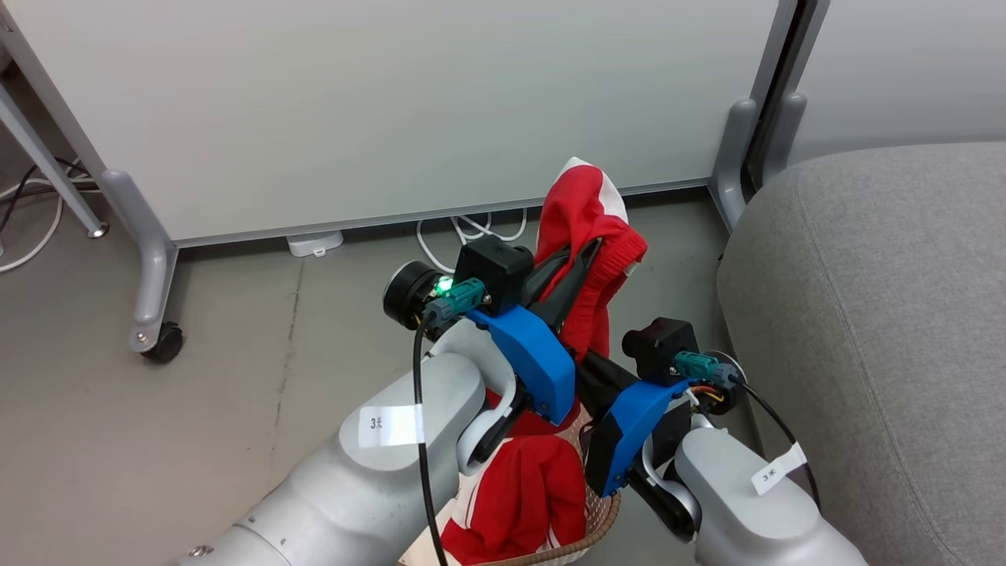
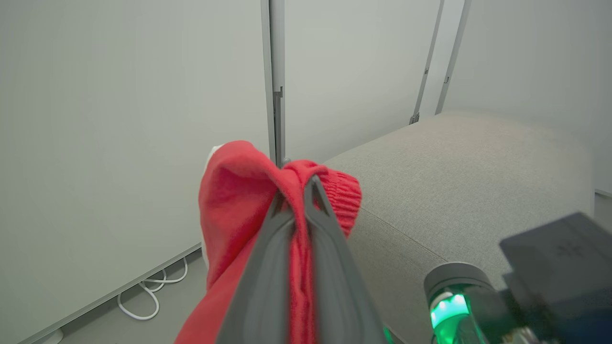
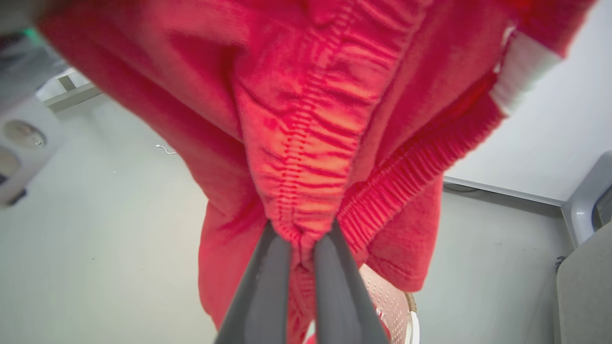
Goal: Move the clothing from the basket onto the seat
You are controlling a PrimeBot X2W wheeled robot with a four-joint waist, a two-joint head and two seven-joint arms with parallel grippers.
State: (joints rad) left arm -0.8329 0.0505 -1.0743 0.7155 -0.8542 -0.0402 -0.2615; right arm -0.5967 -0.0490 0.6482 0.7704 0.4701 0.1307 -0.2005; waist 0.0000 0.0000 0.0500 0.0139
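My left gripper (image 1: 580,258) is shut on a red garment of the clothing (image 1: 585,208), lifted above the floor; its ribbed waistband bunches over the fingertips (image 2: 319,191). My right gripper (image 3: 302,236) is shut on the same garment lower down, pinching the gathered elastic band (image 3: 306,157). In the head view its fingers (image 1: 597,369) run under the left gripper's blue mount. A second red garment with white stripes (image 1: 523,491) lies in the basket (image 1: 599,525) below both arms. The grey seat (image 1: 880,314) is to the right, close beside the basket.
A white partition panel (image 1: 393,102) stands behind on grey legs; one leg has a castor (image 1: 163,343), and another leg (image 1: 735,157) is next to the seat. White cables (image 1: 471,229) lie on the grey floor under the panel.
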